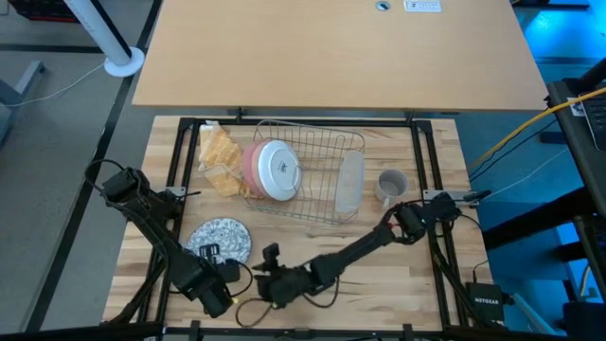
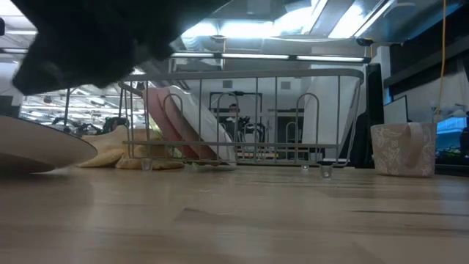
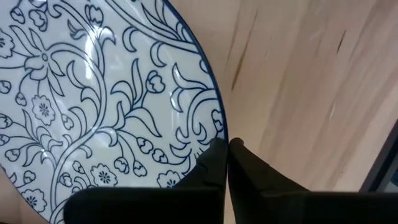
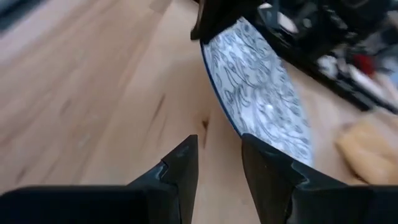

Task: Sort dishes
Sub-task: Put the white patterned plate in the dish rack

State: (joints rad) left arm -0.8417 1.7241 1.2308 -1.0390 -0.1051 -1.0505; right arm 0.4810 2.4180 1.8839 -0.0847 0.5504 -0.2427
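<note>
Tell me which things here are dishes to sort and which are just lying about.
Job: patterned plate, under the left gripper; pink plates and white-bottomed plate in the rack; grey mug.
Lying about: wire rack, yellow cloth.

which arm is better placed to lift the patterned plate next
Left, probably. The left gripper is already pinched on the rim of the blue-patterned plate. The right gripper is open and hovers short of that plate.
</note>
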